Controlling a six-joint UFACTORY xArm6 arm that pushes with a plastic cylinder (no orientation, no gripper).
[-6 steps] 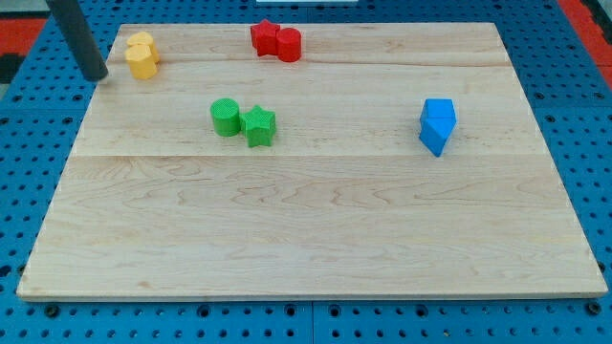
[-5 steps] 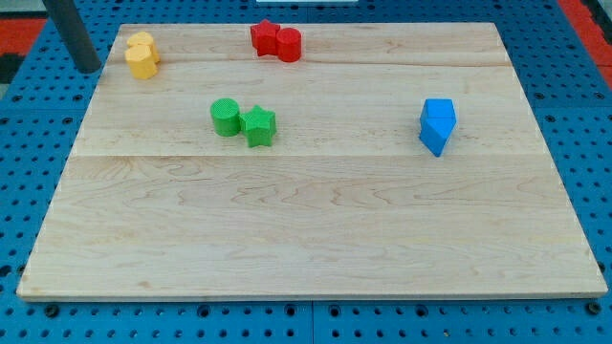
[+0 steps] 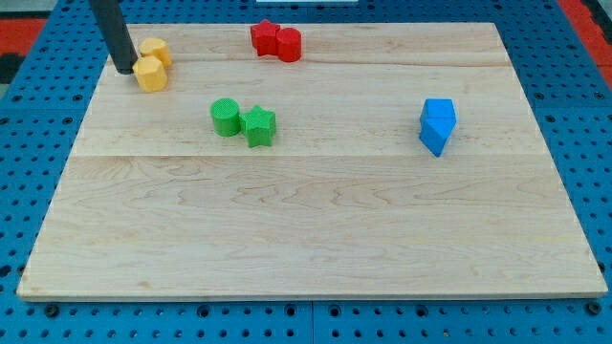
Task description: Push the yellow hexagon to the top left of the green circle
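Observation:
The yellow hexagon [image 3: 150,74] lies near the board's top left, touching a second yellow block [image 3: 156,51] just above and to its right. My tip [image 3: 124,70] stands right against the hexagon's left side. The green circle [image 3: 226,117] sits below and to the right of the hexagon, with a green star [image 3: 258,125] touching its right side.
A red star [image 3: 264,36] and a red round block [image 3: 288,44] sit together at the board's top edge. Two blue blocks [image 3: 437,124] sit together at the right. The wooden board [image 3: 316,220] lies on a blue pegboard.
My tip moved right from the board's left edge to the yellow blocks. The two yellow blocks have shifted a little to the right and down.

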